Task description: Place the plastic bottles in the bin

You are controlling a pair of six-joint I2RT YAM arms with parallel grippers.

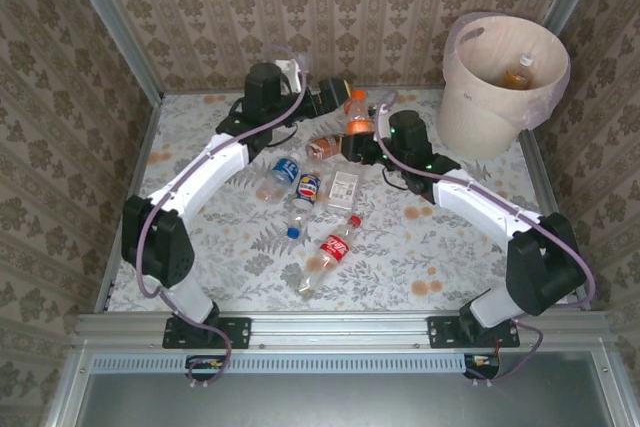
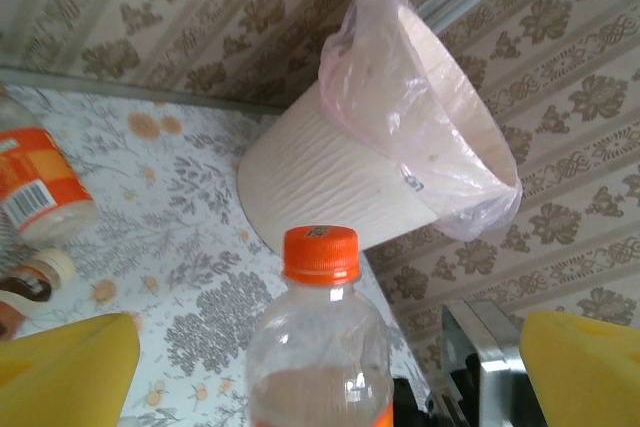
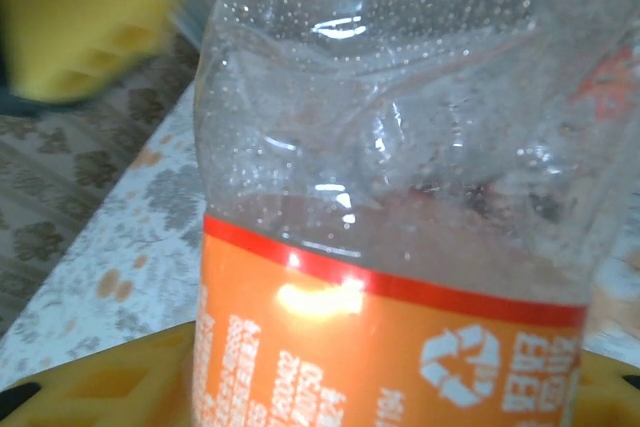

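On the floral desk (image 1: 420,247), the bag-lined bin (image 1: 480,117) stands in the far right corner, one bottle (image 1: 518,72) already inside. The right gripper (image 1: 358,139) clamps the dented orange-label bottle (image 1: 357,112) upright at far centre — the left gripper (image 1: 338,97) is spread open around its neck, touching nothing. The risk is that the crowded grippers clash, or the thin plastic slips and clips the rim. Bare desk lies between bottle and bin; walls press close behind. Loose bottles (image 1: 330,252) wait nearer.
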